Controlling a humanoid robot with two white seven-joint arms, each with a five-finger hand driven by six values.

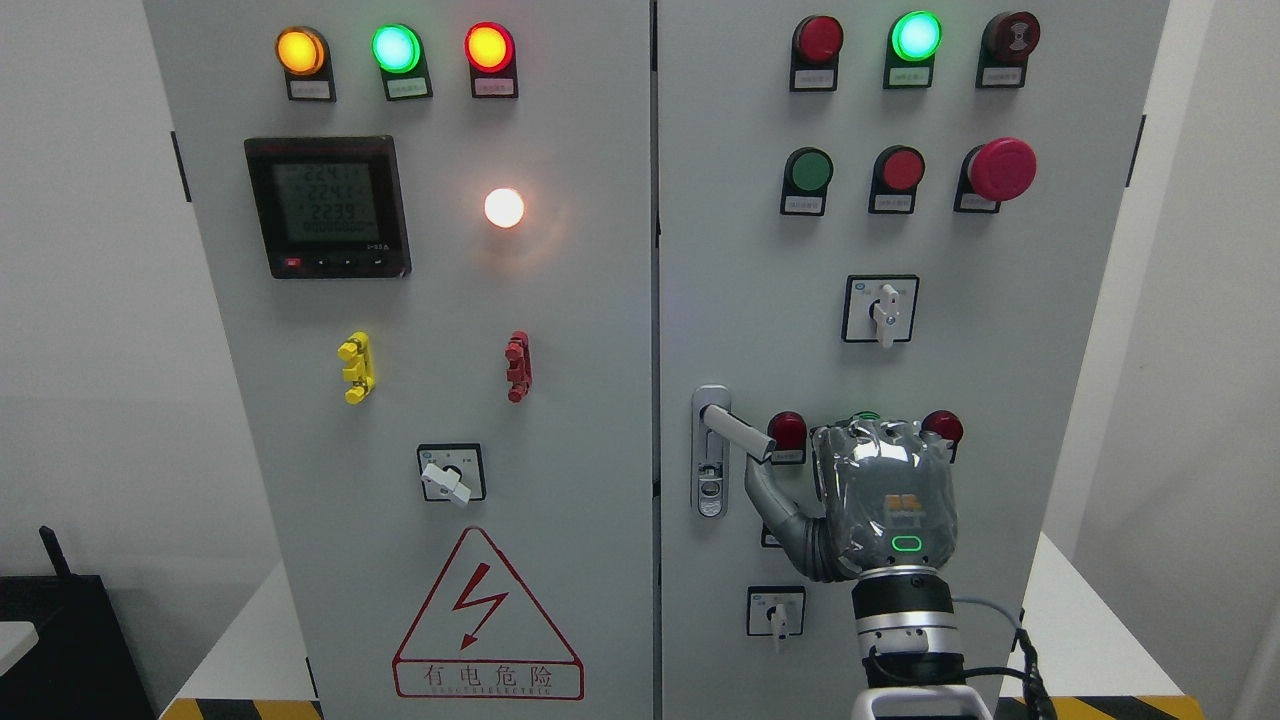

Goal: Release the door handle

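You are looking at a digital meter [328,206] glowing at upper left, a white lamp [504,207] shining beside it, a red mushroom button [1002,169] sitting upper right, and a warning triangle [487,620] showing at lower left.

Grey-wrapped right robot hand [880,500] before the grey metal cabinet's right door [950,380]; thumb extends toward 10 o'clock, just below the silver lever door handle [735,432].

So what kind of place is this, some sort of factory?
Probably an electrical test or training room: a grey control cabinet with indicator lamps, a digital meter and a high-voltage warning triangle. The robot hand is by its door handle.
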